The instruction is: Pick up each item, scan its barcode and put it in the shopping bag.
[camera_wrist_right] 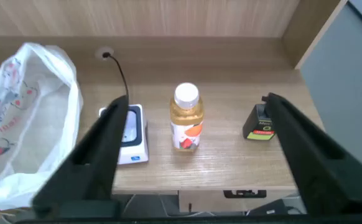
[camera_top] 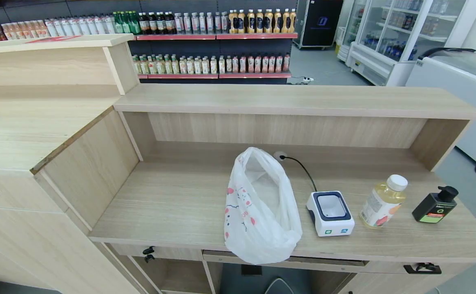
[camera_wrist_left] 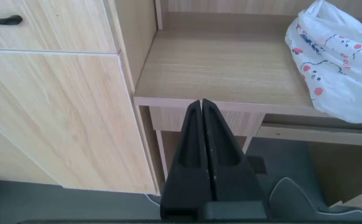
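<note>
Head view had the shopping bag [camera_top: 262,208] left of the scanner [camera_top: 330,212], with the juice bottle [camera_top: 383,201] and pump bottle [camera_top: 434,205] to its right. Left gripper [camera_wrist_left: 201,102] sat closed, right gripper [camera_wrist_right: 195,101] spread wide.

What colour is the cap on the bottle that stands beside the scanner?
White. The cap shows best in the head view.

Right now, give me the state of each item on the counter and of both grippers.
shopping bag: standing on the counter, mouth open.
scanner: window facing up, cable attached.
yellow bottle: upright, cap on.
pump bottle: upright.
left gripper: fingers shut, empty.
right gripper: fingers open, empty.
</note>
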